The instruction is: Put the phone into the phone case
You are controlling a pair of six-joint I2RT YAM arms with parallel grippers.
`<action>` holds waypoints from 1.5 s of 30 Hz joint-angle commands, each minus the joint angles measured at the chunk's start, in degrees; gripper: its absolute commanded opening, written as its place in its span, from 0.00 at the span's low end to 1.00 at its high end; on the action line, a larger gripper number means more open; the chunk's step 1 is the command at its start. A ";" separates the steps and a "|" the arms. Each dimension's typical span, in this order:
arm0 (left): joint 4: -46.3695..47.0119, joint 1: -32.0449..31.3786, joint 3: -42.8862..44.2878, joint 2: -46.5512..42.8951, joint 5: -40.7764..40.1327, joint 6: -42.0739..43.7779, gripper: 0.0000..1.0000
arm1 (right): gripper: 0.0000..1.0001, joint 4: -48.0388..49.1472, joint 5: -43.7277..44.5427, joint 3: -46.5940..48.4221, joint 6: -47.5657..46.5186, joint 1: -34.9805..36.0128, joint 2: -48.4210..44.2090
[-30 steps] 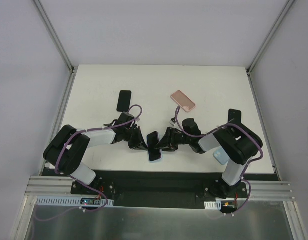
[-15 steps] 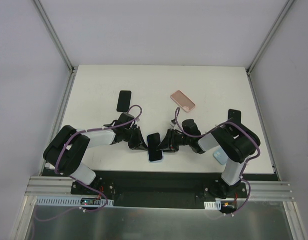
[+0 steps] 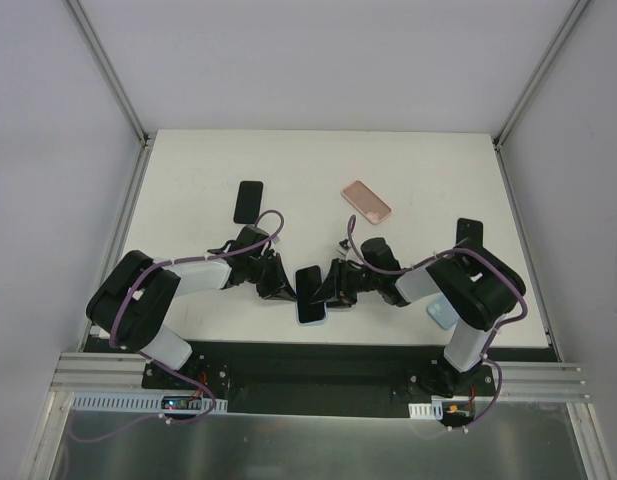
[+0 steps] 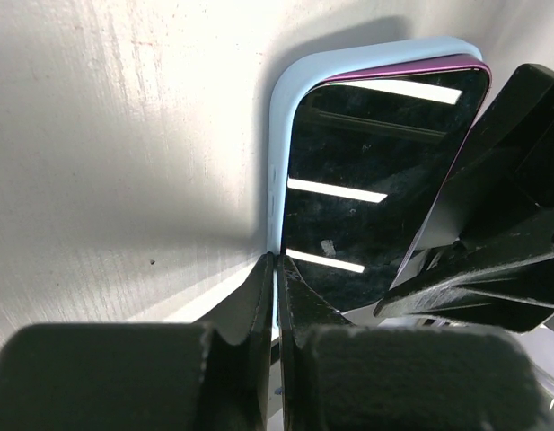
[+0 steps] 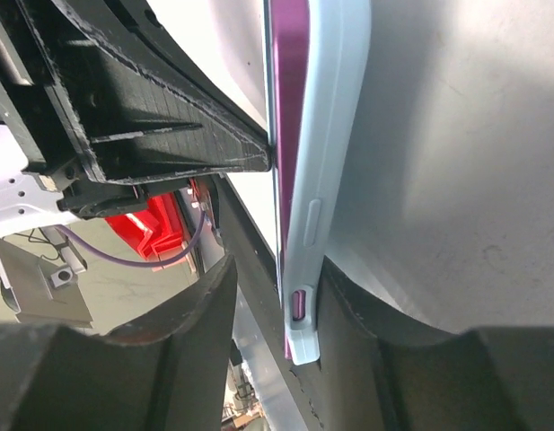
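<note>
Top, left-wrist and right-wrist views. The phone (image 3: 309, 290) sits in the light blue case (image 3: 311, 318) near the middle of the table's (image 3: 208, 170) near edge, held off the surface between the two grippers.

The left gripper (image 3: 286, 288) is clenched on the case's long rim: in its wrist view the fingertips (image 4: 261, 292) pinch the rim, with one tip outside the case (image 4: 278, 162) and one over the dark screen of the phone (image 4: 375, 180).

The right gripper (image 3: 330, 288) grasps from the opposite side. Its fingers (image 5: 348, 301) bracket the phone (image 5: 283, 135) and the case (image 5: 326, 135), which are seen edge-on. One pad touches the case back. Whether the other pad touches the screen cannot be told.

A purple phone rim shows above the case lip at one short end and along one long side.

Elsewhere, a black slab (image 3: 249, 202) and a pink slab (image 3: 366, 201) lie mid-table, and a second black slab (image 3: 470, 230) lies toward the right edge.
</note>
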 commanded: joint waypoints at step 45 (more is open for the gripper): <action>-3.45 5.00 -2.90 -20.09 4.11 5.99 0.60 | 0.01 -26.29 5.22 6.89 -16.06 4.30 -21.56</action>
